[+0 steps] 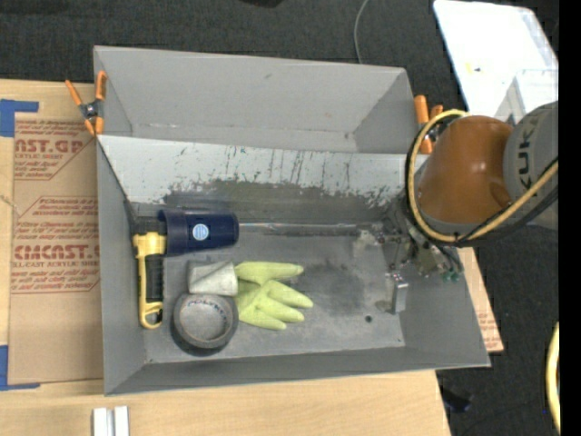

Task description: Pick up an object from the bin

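- The gripper (397, 289) hangs low near the right wall of the bin (272, 89), over bare grey floor. I cannot tell whether it is apart or together.
- Open floor stretches to its left.
- The yellow-green glove (268, 295) is nearest, well apart.
- Against the left wall, clustered: grey tape roll (204, 322), blue cylinder (198, 232), yellow-handled tool (150, 280).

A robotics lab: a cabled KUKA arm (536, 157) at a grey metal bin (254, 89).
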Available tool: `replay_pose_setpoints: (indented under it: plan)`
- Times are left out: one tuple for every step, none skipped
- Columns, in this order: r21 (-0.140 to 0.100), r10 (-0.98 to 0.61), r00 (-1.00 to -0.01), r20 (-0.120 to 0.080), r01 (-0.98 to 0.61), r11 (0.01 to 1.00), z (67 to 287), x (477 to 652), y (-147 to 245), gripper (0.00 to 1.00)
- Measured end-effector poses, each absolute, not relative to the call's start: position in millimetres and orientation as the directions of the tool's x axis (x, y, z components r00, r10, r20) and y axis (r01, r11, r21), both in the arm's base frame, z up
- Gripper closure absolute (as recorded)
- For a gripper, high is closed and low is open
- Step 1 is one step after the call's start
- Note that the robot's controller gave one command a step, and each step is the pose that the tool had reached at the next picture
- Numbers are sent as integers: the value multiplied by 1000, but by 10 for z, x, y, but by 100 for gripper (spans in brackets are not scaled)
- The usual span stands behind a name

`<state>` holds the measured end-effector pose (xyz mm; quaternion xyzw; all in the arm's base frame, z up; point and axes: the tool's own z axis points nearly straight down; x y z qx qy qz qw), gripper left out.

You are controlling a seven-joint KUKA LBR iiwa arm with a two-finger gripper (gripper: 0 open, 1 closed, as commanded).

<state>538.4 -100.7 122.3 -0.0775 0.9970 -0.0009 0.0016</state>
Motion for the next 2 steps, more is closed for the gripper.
replay_pose_setpoints:
  plan:
    - [-1, -203, -979, -5, -203, 979, 1210, 5649, -774, 0]
    - [1, -216, -976, -4, -216, 976, 1053, 5323, -436, 0]
